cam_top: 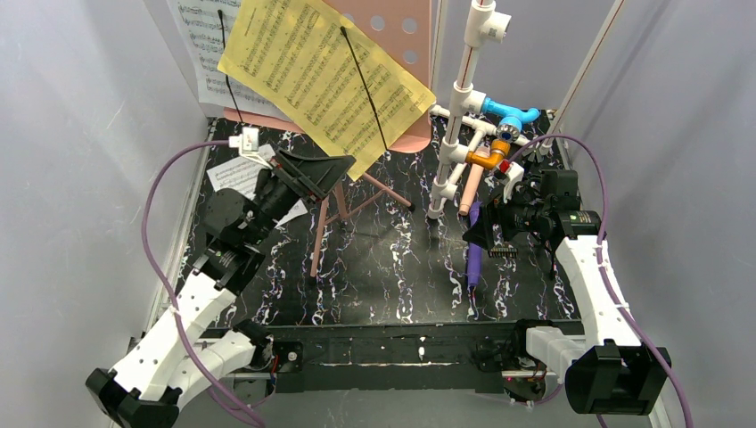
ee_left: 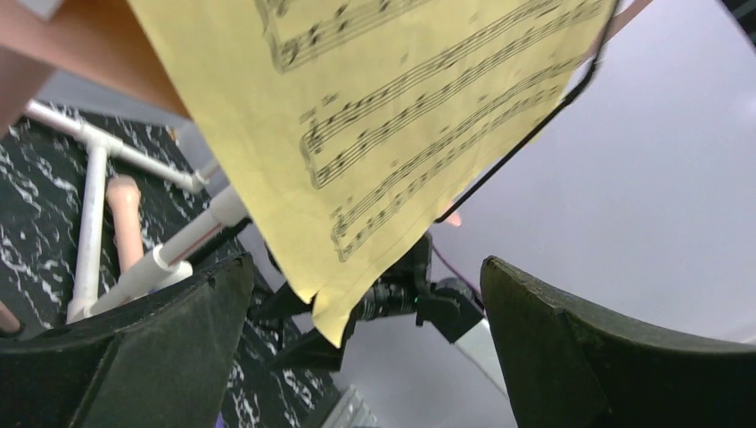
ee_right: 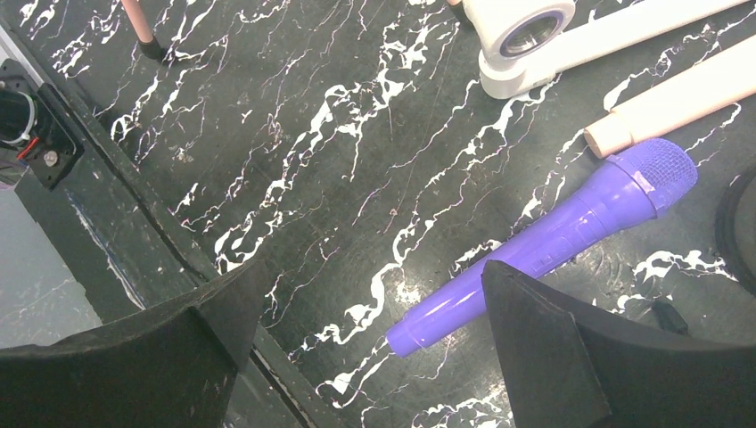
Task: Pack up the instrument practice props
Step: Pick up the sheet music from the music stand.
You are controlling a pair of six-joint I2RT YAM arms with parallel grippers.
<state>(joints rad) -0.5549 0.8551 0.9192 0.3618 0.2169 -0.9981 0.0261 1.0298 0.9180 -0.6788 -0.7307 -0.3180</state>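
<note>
- Your left fingers (ee_left: 160,357) stand wide apart, gripping nothing, raised near the lower corner of the yellow music page (ee_left: 401,134).
- That page rests tilted on the pink sheet-music holder (cam_top: 392,27), beside a white music page (cam_top: 207,53), at the far side of the desk (cam_top: 383,276).
- Your right fingers (ee_right: 571,357) are wide too and empty, low over the purple microphone (ee_right: 553,236).
- It lies flat on the desk, the beige microphone (ee_right: 677,98) just beside its head, near the white pipe frame (ee_right: 535,45).

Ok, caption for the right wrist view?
Open right gripper hovering over the purple microphone lying on the black marbled table.
</note>
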